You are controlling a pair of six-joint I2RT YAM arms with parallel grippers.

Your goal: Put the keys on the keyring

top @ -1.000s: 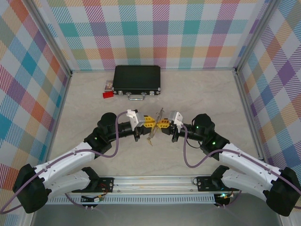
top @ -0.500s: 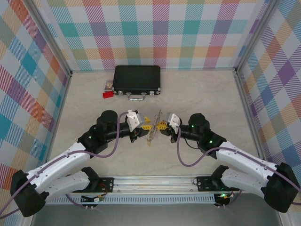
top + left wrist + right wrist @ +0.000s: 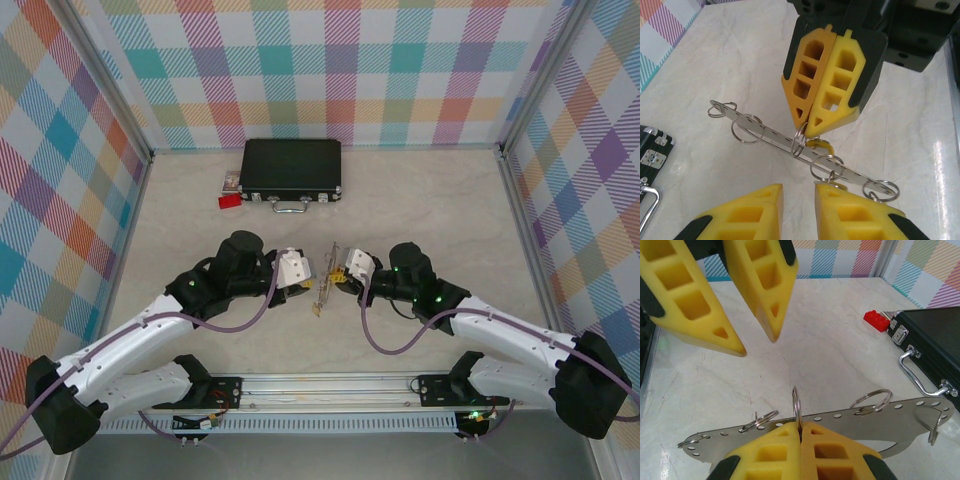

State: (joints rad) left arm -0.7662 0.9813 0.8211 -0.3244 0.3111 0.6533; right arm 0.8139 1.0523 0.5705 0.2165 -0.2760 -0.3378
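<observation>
The keyring [image 3: 880, 415] is a flat grey perforated metal loop carrying several split rings, held well above the table [image 3: 420, 210]. My right gripper [image 3: 800, 427] is shut on one upright split ring [image 3: 796, 402] at the loop's edge. From the left wrist view the same gripper [image 3: 807, 131] pinches that ring over the keyring [image 3: 770, 134]. Two keys with yellow heads [image 3: 821, 145] [image 3: 840, 186] hang under the strip. My left gripper [image 3: 798, 195] is open, just short of the keyring, holding nothing. From above, the keyring [image 3: 325, 280] sits between the right gripper [image 3: 338, 277] and the left gripper [image 3: 306, 284].
A black case [image 3: 291, 168] with a metal handle [image 3: 291, 206] lies at the back, a small red block [image 3: 229, 201] beside its left corner. The case [image 3: 935, 330] and red block [image 3: 876, 320] also show in the right wrist view. Plaid walls enclose the table.
The right gripper has lowered the keyring. The left arm has swung in and its gripper has turned; its fingers now stand apart from the keyring.
</observation>
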